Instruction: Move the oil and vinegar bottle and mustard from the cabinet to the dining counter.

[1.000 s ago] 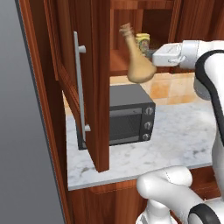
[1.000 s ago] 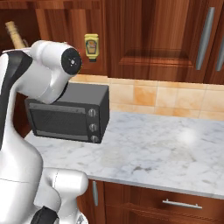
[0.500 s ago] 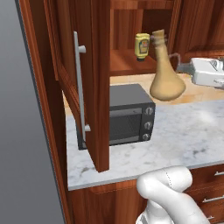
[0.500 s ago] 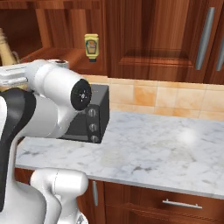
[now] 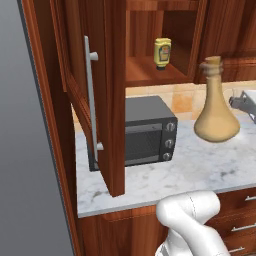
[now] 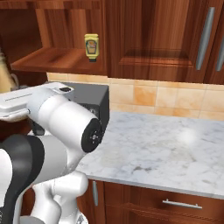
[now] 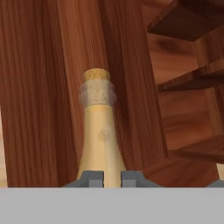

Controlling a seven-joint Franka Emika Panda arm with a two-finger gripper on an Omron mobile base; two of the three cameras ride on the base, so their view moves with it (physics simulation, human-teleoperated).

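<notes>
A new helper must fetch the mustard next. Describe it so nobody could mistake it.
Find the reddish-brown cabinet with its door open, above the dark toaster oven. On its open shelf stands the mustard, a small squat yellow container. Unlike the tan long-necked oil and vinegar bottle, it is yellow and still on the shelf.

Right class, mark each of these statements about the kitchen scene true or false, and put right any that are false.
1. The mustard stands on the cabinet shelf. True.
2. The fingers are shut on the bottle. True.
3. The bottle lies on its side on the worktop. False: it is upright, held off the worktop.
4. The cabinet door is shut. False: the door stands open.
5. The toaster oven sits on the worktop below the cabinet. True.
</notes>
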